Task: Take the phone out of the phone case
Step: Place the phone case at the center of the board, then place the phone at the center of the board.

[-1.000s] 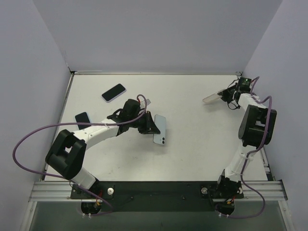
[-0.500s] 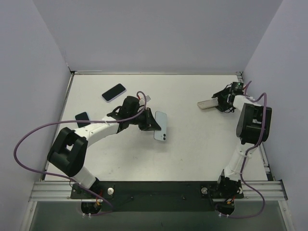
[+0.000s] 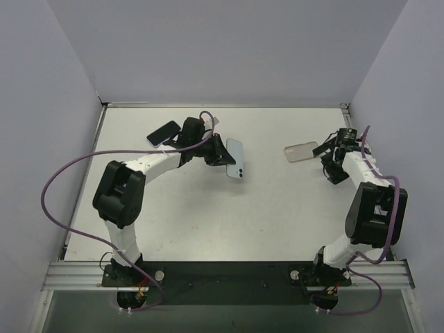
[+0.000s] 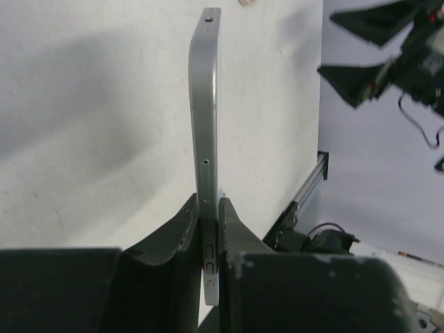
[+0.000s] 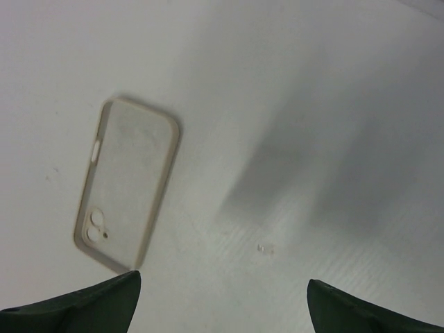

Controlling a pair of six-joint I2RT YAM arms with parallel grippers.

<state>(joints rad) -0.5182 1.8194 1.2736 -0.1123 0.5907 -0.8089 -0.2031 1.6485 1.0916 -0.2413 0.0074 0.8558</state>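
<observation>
Extraction looks done: left gripper (image 4: 210, 229) is clamping phone (image 4: 203, 104); right gripper (image 5: 222, 281) is gaping by case (image 5: 125, 180) at three o'clock. Next: laying phone down.

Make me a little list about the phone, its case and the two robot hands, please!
phone: pale blue slim phone, out of its case, held on edge
case: clear phone case with a beige rim, empty, lying flat on the white table
left gripper: shut on the phone's long side
right gripper: open, beside the case, not touching it
other: black-screened phone on the table, partly behind the left arm
task: phone and case are apart
</observation>
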